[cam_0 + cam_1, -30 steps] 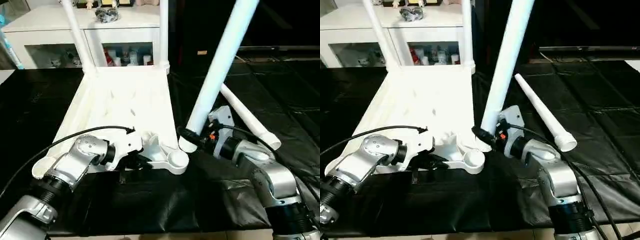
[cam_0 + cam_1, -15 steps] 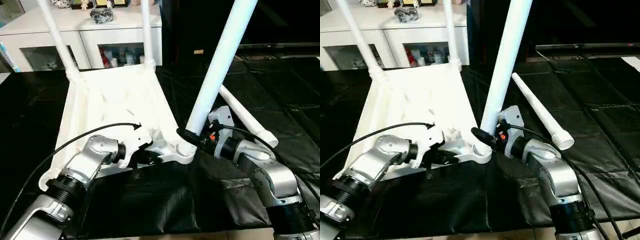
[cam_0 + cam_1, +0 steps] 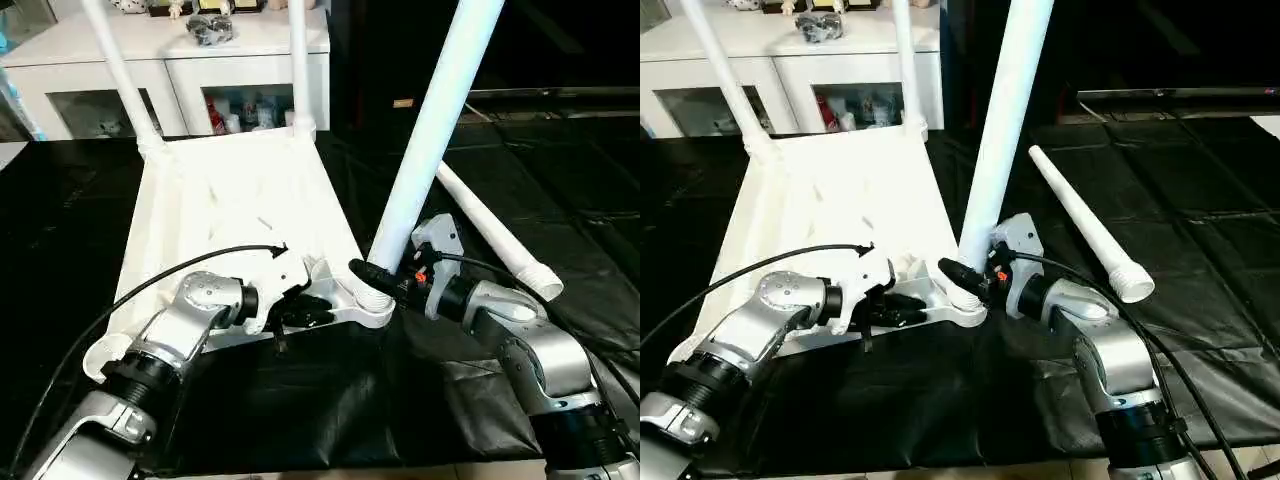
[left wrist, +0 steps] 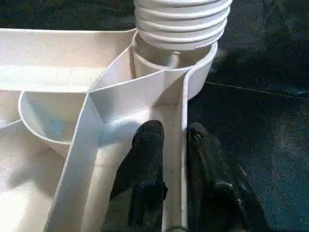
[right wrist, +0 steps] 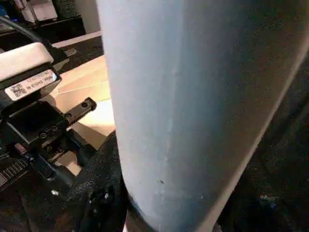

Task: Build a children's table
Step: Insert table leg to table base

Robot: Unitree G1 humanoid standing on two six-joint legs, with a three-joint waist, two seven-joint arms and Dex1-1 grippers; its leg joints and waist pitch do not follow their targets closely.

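Hardly moved since the earlier frames, the leg in the right gripper now has its ribbed end entering the corner socket at frame centre. Upturned tabletop lies centre-left. The right gripper is clamped on the leg. The left gripper straddles the tabletop's rim, fingers slightly apart; whether it pinches is unclear. How deep the leg sits is hidden.

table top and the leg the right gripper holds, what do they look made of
Table top: seems moulded white plastic, semi-matte; thin ribs and a round corner socket cast in one piece. Leg: apparently the same white plastic, a smooth tapered tube with moulded rings at its end.
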